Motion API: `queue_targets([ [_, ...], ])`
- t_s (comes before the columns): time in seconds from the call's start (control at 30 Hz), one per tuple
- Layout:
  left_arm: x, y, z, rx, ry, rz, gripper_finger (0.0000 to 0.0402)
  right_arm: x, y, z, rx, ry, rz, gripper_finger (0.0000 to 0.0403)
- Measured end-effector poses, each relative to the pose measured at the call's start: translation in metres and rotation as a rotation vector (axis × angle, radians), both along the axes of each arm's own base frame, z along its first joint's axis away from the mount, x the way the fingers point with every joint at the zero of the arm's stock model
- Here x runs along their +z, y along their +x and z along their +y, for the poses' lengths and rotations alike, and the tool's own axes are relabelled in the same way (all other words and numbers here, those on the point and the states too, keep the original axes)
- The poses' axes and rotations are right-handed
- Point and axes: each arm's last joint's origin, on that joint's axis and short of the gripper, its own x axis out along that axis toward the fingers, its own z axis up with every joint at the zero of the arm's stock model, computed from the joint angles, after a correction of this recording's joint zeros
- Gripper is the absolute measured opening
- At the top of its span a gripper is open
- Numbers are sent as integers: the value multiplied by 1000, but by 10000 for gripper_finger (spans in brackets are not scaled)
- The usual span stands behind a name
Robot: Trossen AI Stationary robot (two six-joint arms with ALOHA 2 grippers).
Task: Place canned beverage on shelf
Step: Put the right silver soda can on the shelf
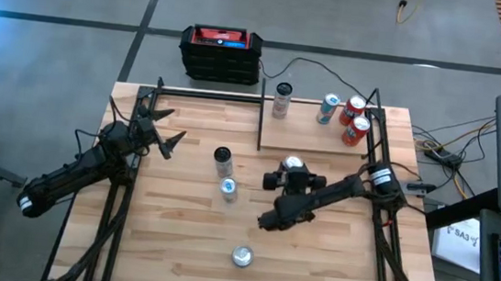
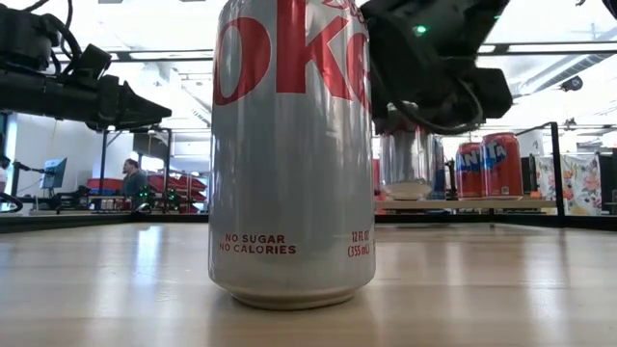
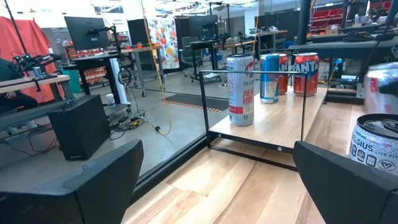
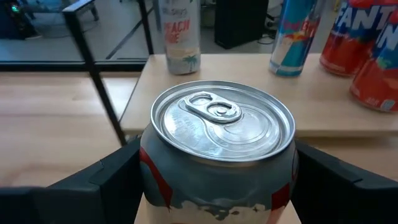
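Right tool (image 4: pixel 217 168) pinches a silver-and-red can (image 4: pixel 219 149) between its fingers, holding it upright over the desk (image 1: pixel 176 244) just in front of the shelf (image 1: pixel 311 135). Left tool (image 1: pixel 167 131) spread wide, holding nothing, at the desk's left rear.

Foreground can's (image 2: pixel 292 154) top cropped

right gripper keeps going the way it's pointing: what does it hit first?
Likely the light wood shelf board, at its front edge. The right gripper, jaws around a silver, red-marked can, points at the bare stretch between the white peach can and slim blue can; height is unclear.
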Motion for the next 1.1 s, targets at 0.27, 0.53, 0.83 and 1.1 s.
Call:
queue_targets([
  [0.27, 0, 0, 0, 0, 0, 0, 398, 31, -6, -31, -62, 23, -37, 306],
  [0.53, 0, 0, 0, 0, 1, -1, 398, 34, -12, -82, -175, 10, 28, 306],
  [0.83, 0, 0, 0, -1, 1, -1, 398, 29, -9, -130, -236, -83, 11, 306],
  [1.1, 0, 0, 0, 0, 2, -2, 398, 19, 5, -159, -204, -50, 59, 306],
])
